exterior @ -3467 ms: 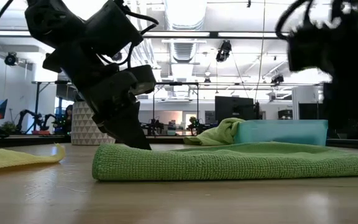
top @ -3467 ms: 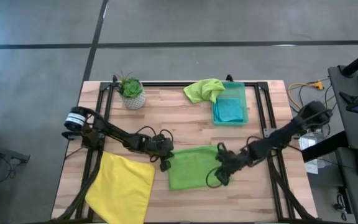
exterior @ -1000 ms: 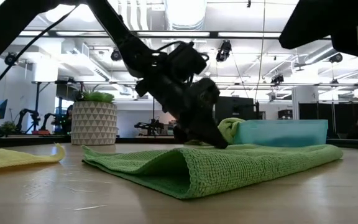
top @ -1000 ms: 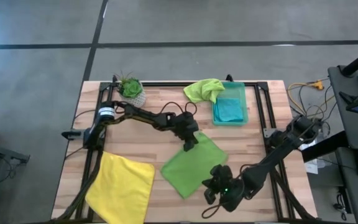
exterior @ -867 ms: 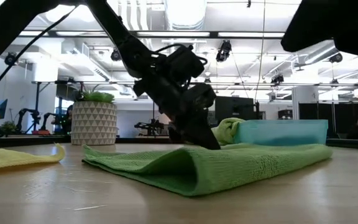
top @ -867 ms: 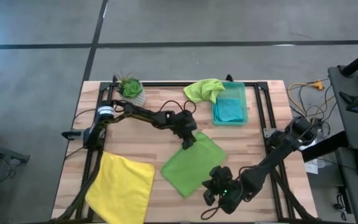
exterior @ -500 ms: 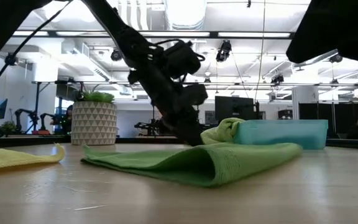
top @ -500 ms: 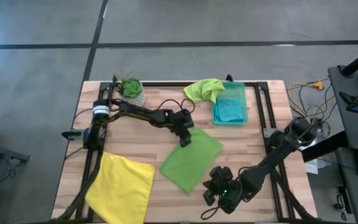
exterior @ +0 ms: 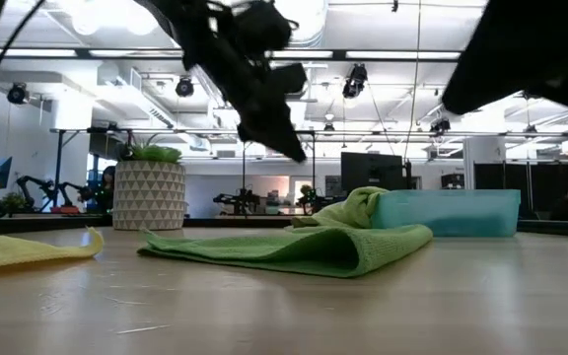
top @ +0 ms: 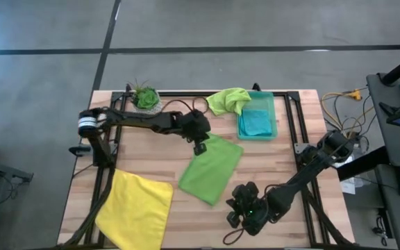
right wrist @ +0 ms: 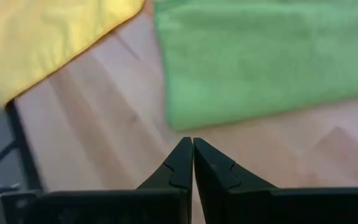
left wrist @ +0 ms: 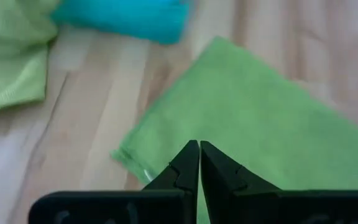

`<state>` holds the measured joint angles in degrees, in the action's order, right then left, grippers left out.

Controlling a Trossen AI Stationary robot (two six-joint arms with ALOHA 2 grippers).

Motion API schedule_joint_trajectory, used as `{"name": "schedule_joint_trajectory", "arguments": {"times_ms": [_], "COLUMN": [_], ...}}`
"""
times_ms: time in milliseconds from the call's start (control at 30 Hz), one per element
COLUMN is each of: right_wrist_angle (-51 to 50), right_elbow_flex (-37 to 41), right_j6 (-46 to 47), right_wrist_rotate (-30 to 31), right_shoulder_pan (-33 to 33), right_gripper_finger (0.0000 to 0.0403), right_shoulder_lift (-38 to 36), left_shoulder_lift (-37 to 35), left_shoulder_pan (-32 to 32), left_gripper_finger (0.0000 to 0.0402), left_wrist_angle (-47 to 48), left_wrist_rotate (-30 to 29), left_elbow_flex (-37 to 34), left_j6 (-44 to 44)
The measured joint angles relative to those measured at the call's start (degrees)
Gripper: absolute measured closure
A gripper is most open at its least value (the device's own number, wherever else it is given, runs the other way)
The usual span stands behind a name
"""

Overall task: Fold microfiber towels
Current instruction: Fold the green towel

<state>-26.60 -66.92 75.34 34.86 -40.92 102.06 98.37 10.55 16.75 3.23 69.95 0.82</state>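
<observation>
A light wooden table (top: 151,149) was seen from above, with two dark robot arms reaching over it. A folded lime green microfiber towel (top: 211,169) lay flat and slightly askew near the middle. The left gripper (top: 199,147) hung just above that towel's far corner, its jaws pressed together and holding nothing. The right gripper (top: 236,206) waited near the front edge, just beside the towel's near corner, its jaws also together and empty.

A bright yellow microfiber towel (top: 136,207) lay spread open at the front left corner, its edge overhanging the table. A second lime green towel (top: 228,99) sat crumpled at the back, draped partly over the rim of a translucent green plastic bin (top: 273,111). A folded teal towel (top: 255,121) rested inside that bin. A small potted succulent (top: 146,101) stood at the back left.

The folded towel did not look finished, so straightening it or folding it further seemed the likely step. To do it well, the jaws would need to open and pinch every layer at a corner or folded edge, so the fold did not fall open when lifted.

Bare wood lay between the folded towel and the bin.
</observation>
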Motion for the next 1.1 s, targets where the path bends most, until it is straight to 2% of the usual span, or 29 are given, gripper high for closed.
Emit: {"name": "schedule_joint_trajectory", "arguments": {"times_ms": [100,233,300,400,467,533,633,833,1100], "right_wrist_angle": [1.01,3.50,5.38,6.15,5.95,5.90,5.80,6.18,5.67], "right_elbow_flex": [0.05,0.28,0.29,0.38,0.86,1.46,1.93,2.13,2.25], "right_j6": [-4.00,-13.42,-17.10,-18.80,-17.77,-16.25,-15.01,-13.58,-15.51], "right_wrist_rotate": [-1.10,-6.48,-7.77,-7.80,-7.86,-7.85,-7.83,-8.14,-14.18], "right_shoulder_pan": [2.31,5.61,6.78,8.23,9.30,10.30,11.19,11.02,10.41], "right_gripper_finger": [0.0393,0.0380,0.0374,0.0367,0.0363,0.0363,0.0366,0.0370,0.0370], "right_shoulder_lift": [0.20,0.35,0.35,0.35,0.35,0.35,0.35,0.35,0.26], "left_shoulder_lift": [-3.84,-8.80,-12.15,-17.39,-20.08,-21.55,-20.08,-11.87,-3.84], "left_shoulder_pan": [0.00,-0.31,-1.34,-4.36,-6.53,-8.10,-8.86,-9.53,-12.48], "left_gripper_finger": [0.0402,0.0402,0.0402,0.0402,0.0402,0.0402,0.0402,0.0402,0.0401], "left_wrist_angle": [4.05,7.43,7.82,6.74,1.82,-4.82,-13.78,-14.75,-15.23], "left_wrist_rotate": [8.05,23.65,26.56,22.48,18.69,16.21,15.45,7.43,6.71], "left_elbow_flex": [-2.03,-9.22,-13.96,-21.63,-26.40,-30.53,-34.04,-33.50,-29.73], "left_j6": [-8.37,-14.73,-16.40,-19.89,-20.59,-17.47,-8.75,-1.15,0.45]}}
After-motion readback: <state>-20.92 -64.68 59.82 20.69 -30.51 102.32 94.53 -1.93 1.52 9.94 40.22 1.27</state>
